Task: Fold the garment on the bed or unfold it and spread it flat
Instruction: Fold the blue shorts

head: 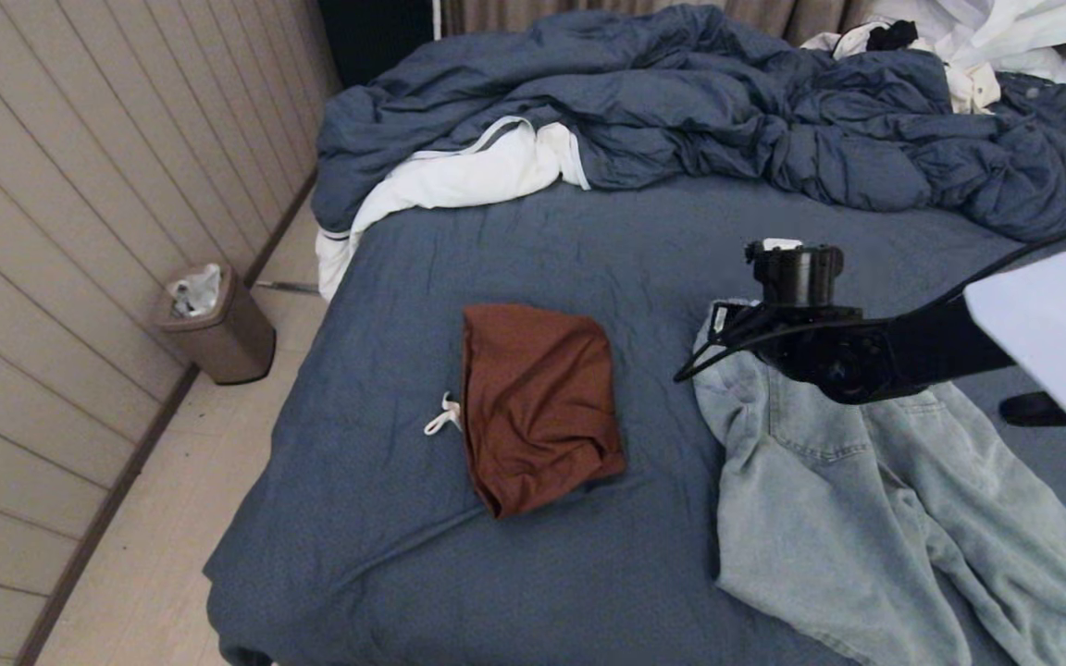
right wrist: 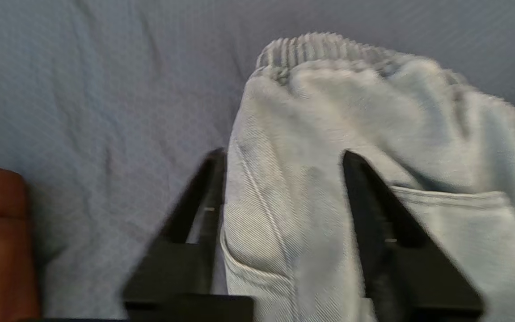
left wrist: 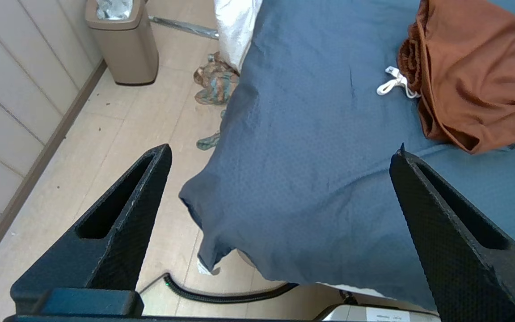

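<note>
Light-blue jeans point(head: 866, 499) lie rumpled on the right side of the bed point(head: 533, 250), waistband toward the far end. My right gripper point(head: 723, 338) hovers over the waistband's left corner. In the right wrist view its fingers stand apart as the right gripper point(right wrist: 284, 154) straddles a fold of the jeans point(right wrist: 329, 112) near a pocket, not pinching it. A folded rust-brown garment point(head: 538, 407) with a white drawstring point(head: 443, 416) lies mid-bed. My left gripper point(left wrist: 283, 147) hangs wide open and empty over the bed's near left corner, with the brown garment point(left wrist: 467, 76) beyond it.
A crumpled blue duvet point(head: 681, 102) with white lining fills the bed's far end, with white clothes point(head: 986, 37) at the back right. A tan bin point(head: 218, 324) stands on the floor by the panelled wall to the left. A black cable point(left wrist: 221, 295) lies on the floor.
</note>
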